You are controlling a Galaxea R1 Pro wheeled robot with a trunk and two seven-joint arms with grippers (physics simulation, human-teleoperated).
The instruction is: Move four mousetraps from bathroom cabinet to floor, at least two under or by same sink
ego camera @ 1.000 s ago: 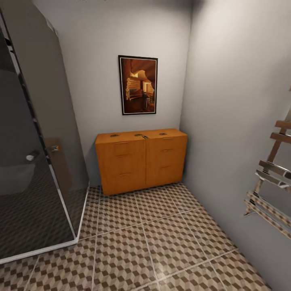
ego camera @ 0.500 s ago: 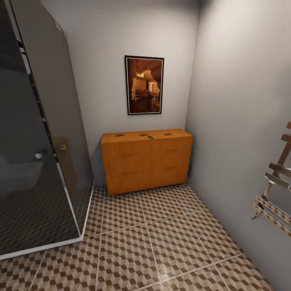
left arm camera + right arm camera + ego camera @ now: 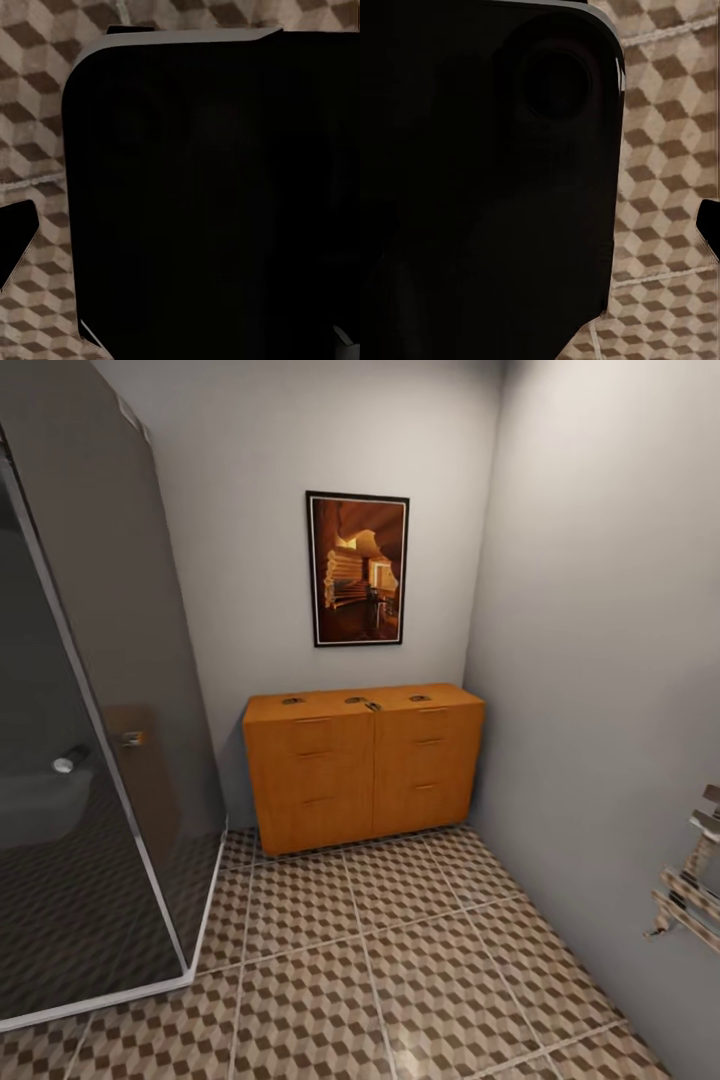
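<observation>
The bathroom floor (image 3: 400, 960) of cube-patterned brown and cream tiles spreads ahead in the head view and runs to the far wall. The same tiles (image 3: 30, 97) show in the left wrist view beside a large black rounded body (image 3: 210, 195). They also show in the right wrist view (image 3: 667, 165) beside a similar black bulk (image 3: 480, 180). The sink is out of view. Several small flat things (image 3: 355, 701) lie on top of the orange wooden cabinet (image 3: 365, 770); they are too small to tell whether they are mousetraps.
The orange cabinet stands against the far wall under a framed picture (image 3: 358, 569). A dark glass shower enclosure (image 3: 90, 760) takes up the left side. A chrome towel rail (image 3: 690, 890) juts from the right wall. Open tiled floor lies between them.
The whole head picture has shifted, so the camera has moved: the towel rail has slid toward the right edge and the shower glass reaches further in. Nothing in the room has moved.
</observation>
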